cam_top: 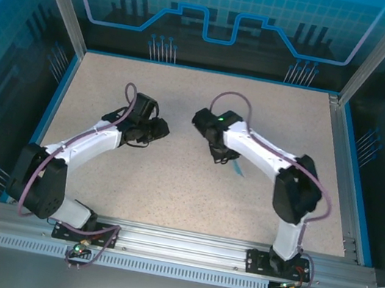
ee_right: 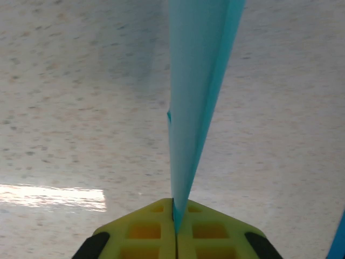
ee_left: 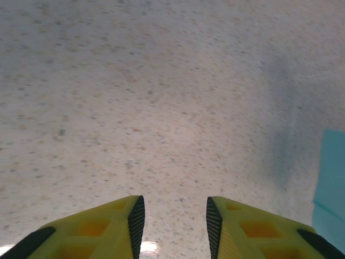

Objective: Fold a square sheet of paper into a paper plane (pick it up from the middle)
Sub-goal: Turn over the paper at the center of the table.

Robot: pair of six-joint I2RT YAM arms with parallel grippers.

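Now pinched tight in right pincer [ee_right: 175, 218]: blue paper [ee_right: 197, 81], folded, long side pointing straight ahead over tabletop [ee_right: 70, 108]. Also near, off to right of left pincer [ee_left: 175, 216], half open, holding nothing.

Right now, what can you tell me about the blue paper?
The blue paper is thin, plain and light blue, with no marks. It looks folded into a long narrow shape, narrowing to where the right gripper pinches it between yellow fingers. It sticks out ahead of the gripper over the speckled table. Whether its far end touches the table I cannot tell.
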